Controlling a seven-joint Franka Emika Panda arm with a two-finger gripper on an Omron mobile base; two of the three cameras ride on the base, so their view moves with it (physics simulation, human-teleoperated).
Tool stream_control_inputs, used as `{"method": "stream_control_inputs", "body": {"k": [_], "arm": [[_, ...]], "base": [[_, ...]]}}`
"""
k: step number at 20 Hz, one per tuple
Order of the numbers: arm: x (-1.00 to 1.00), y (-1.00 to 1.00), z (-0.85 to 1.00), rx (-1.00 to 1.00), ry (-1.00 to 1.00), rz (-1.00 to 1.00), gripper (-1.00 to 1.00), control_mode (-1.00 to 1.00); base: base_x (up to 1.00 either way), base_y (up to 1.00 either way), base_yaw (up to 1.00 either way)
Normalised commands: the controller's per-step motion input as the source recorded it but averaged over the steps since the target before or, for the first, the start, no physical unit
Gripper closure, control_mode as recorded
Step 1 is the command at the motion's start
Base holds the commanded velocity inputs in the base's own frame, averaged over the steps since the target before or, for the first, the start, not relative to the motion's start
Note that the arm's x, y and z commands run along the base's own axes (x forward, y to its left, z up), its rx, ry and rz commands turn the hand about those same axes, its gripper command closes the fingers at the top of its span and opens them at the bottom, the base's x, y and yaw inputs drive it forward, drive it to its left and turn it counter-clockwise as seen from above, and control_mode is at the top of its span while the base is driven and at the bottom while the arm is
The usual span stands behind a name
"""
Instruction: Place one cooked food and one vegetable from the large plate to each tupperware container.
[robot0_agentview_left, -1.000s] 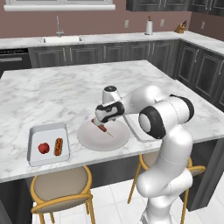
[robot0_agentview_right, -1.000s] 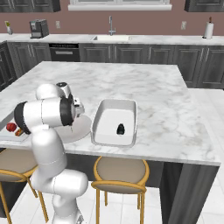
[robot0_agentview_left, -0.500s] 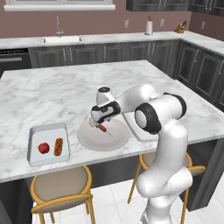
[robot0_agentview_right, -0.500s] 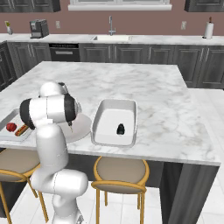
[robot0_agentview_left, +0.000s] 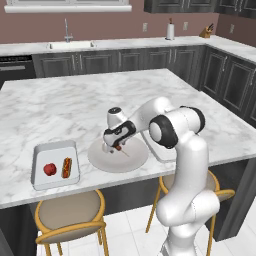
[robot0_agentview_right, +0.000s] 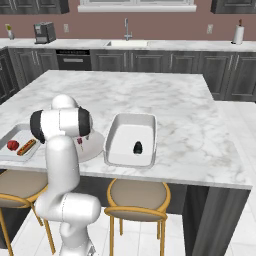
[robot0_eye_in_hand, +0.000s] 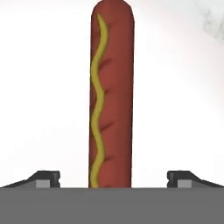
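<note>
My gripper (robot0_eye_in_hand: 113, 179) is open and hangs low over the large plate (robot0_agentview_left: 125, 162). Its two fingertips (robot0_eye_in_hand: 43, 178) stand wide on either side of a hot dog (robot0_eye_in_hand: 111, 96) with a mustard line, not touching it. That hot dog lies on the plate's white surface (robot0_eye_in_hand: 43, 87). The smaller tupperware container (robot0_agentview_left: 55, 150) sits to the plate's left and holds the vegetable, a red tomato (robot0_agentview_left: 49, 169), beside a second hot dog (robot0_agentview_left: 66, 167). The larger tupperware container (robot0_agentview_right: 131, 125) lies right of the plate with a small dark item (robot0_agentview_right: 138, 147) in it.
The plate and both containers sit near the front edge of a marble island (robot0_agentview_left: 60, 107). Two stools (robot0_agentview_right: 137, 200) stand under that edge. My own arm (robot0_agentview_left: 170, 125) covers most of the larger container in the left base view.
The hand has come down and slightly left, from above the plate to just over the hot dog. The jaws have stayed wide apart.
</note>
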Motion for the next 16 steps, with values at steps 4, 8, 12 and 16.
{"method": "stream_control_inputs", "body": {"k": [4,8,12,16], "arm": [[0.03,0.01,-0.1,0.0,0.02,0.06,-1.0,-1.0],[0.0,0.0,-0.13,0.0,0.03,0.05,1.0,-1.0],[0.0,0.0,-0.23,0.01,0.07,0.02,1.0,-1.0],[0.0,-0.1,-0.01,0.01,0.02,-0.02,1.0,-1.0]], "base": [[0.0,0.0,0.0],[0.0,0.0,0.0],[0.0,0.0,0.0],[0.0,0.0,0.0]]}}
